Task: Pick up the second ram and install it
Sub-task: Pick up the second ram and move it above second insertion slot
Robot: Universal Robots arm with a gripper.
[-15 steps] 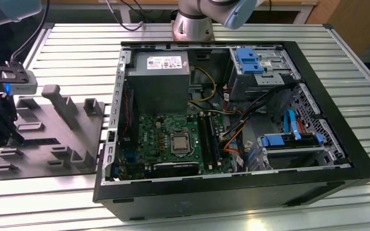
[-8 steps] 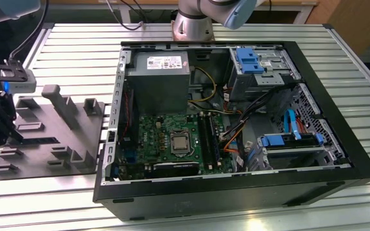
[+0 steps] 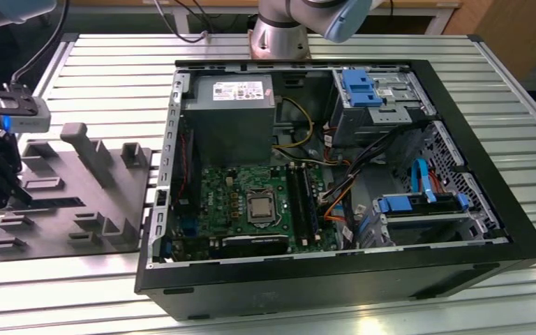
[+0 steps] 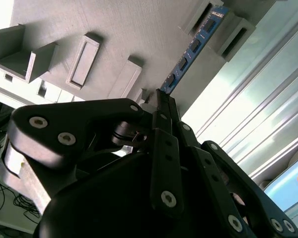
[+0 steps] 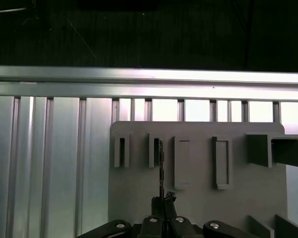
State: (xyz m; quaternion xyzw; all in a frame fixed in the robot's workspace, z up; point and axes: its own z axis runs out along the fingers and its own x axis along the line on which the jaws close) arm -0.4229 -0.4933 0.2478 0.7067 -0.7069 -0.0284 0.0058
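Note:
The second ram [image 4: 192, 49] is a thin blue-dark stick held on edge above the grey holder tray [image 4: 139, 29]. In the first wrist view I see the ram [image 5: 161, 166] edge-on, running out from my fingertips above the tray. My gripper [image 4: 160, 95] is shut on the ram's near end, and its fingers [image 5: 170, 197] sit close together around the stick. In the exterior view, the gripper [image 3: 9, 195] hangs over the tray [image 3: 58, 234] at the far left, with the ram [image 3: 56, 202] a dark strip beside it.
An open computer case [image 3: 333, 283] lies to the exterior view's right of the tray, with the motherboard [image 3: 240, 195] and its long memory slots [image 3: 301, 202] showing. Cables, a power supply [image 3: 229, 112] and blue drive brackets crowd the case. Raised grey blocks [image 3: 91, 150] stand on the tray.

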